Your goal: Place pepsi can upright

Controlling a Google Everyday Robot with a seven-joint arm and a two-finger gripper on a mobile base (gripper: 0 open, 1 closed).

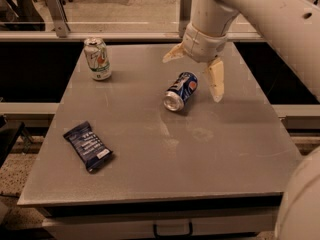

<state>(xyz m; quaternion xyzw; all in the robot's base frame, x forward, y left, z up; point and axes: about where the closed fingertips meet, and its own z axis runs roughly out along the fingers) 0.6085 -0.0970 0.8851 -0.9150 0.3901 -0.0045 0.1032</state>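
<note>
1. A grey surface (235, 159) carries three things.
2. The pepsi can (181, 91) lies on its side near the middle, its silver end facing the near-left.
3. The robot's hand (191, 79) hovers at the can's far end, fingers spread wide apart and gripping nothing; one finger hangs just right of the can.
4. A white and green can (97, 59) stands upright at the far left.
5. A dark blue snack wrapper (88, 146) lies flat at the near left.

Table (210, 154) below hand (191, 79) carries pepsi can (181, 90), tin (97, 59), wrapper (88, 146).
</note>
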